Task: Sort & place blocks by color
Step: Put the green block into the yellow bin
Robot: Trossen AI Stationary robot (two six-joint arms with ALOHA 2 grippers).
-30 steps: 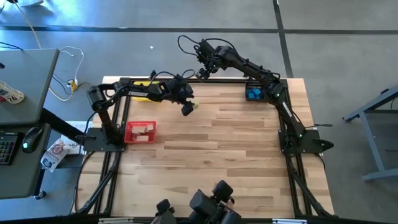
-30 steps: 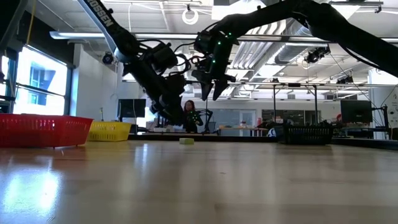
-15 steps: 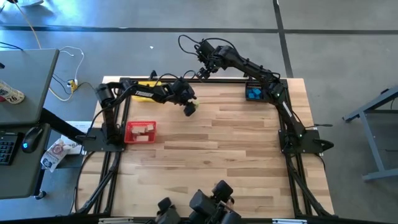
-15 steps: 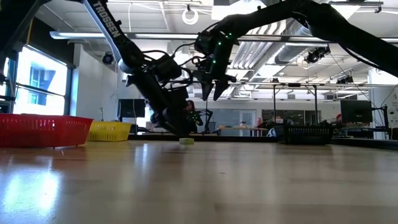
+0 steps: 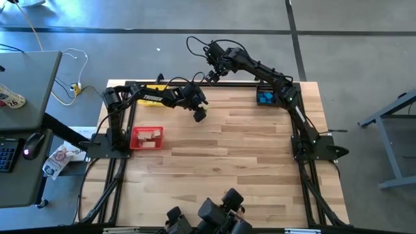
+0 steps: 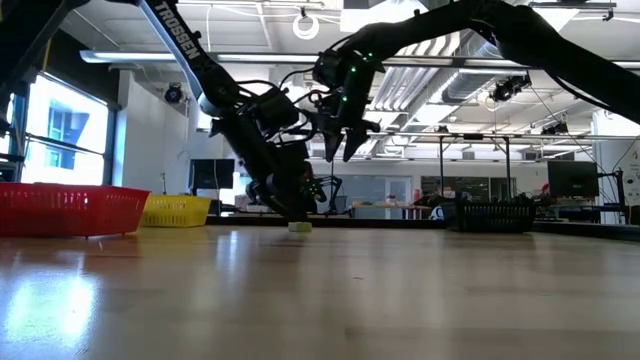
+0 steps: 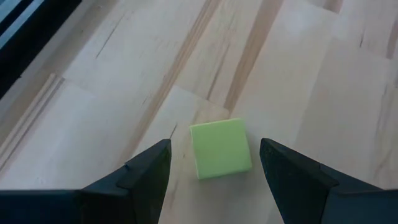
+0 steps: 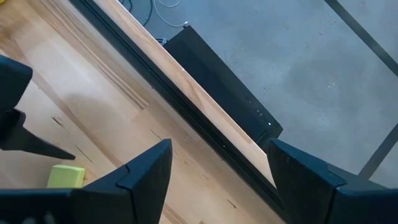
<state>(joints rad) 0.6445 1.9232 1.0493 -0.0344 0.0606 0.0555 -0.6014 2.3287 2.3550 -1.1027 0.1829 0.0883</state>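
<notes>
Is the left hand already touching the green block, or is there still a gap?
Apart. In the left wrist view, bare wood shows on both sides of the green block, between it and the open fingers of the left hand.

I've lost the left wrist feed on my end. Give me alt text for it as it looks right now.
A light green block lies flat on the wooden table, centred in the gap of the open left gripper, whose two dark fingers stand either side of it without touching. Only bare wood planks surround the block, with a dark table edge strip at one corner.
</notes>
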